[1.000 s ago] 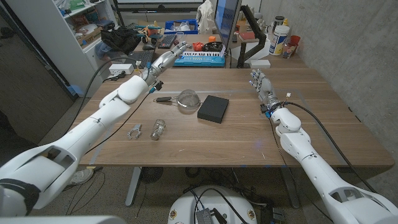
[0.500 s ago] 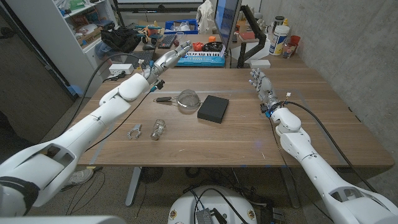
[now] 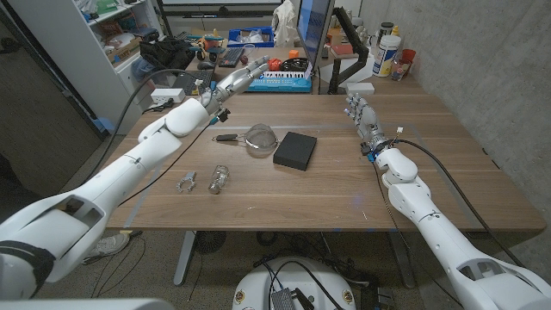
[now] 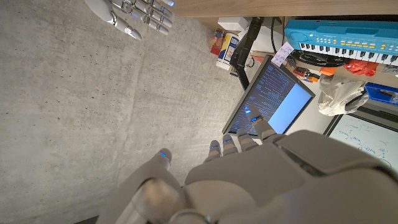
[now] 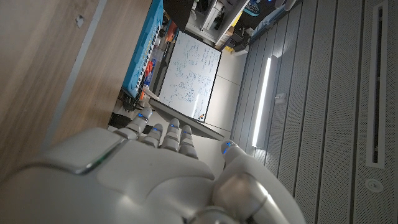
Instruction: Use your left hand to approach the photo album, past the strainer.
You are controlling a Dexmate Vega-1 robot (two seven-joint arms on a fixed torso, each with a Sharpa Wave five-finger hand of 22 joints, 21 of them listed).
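Fingers of the left hand point(image 3: 234, 79) reach out straight and empty over the table's far edge, beyond the strainer point(image 3: 257, 136). Beside the strainer lies the black photo album point(image 3: 294, 150). The right hand point(image 3: 362, 116) stands spread, holding nothing.

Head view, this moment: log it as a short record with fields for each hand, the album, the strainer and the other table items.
left hand: raised over the table's far left, fingers extended, holding nothing
right hand: at the table's right side, fingers apart, holding nothing
photo album: black, lying flat near mid-table, untouched
strainer: lying just left of the album, handle pointing left
small items: glass jar on its side and a metal piece beside it, nearer the front edge
task status: left hand not yet at the album
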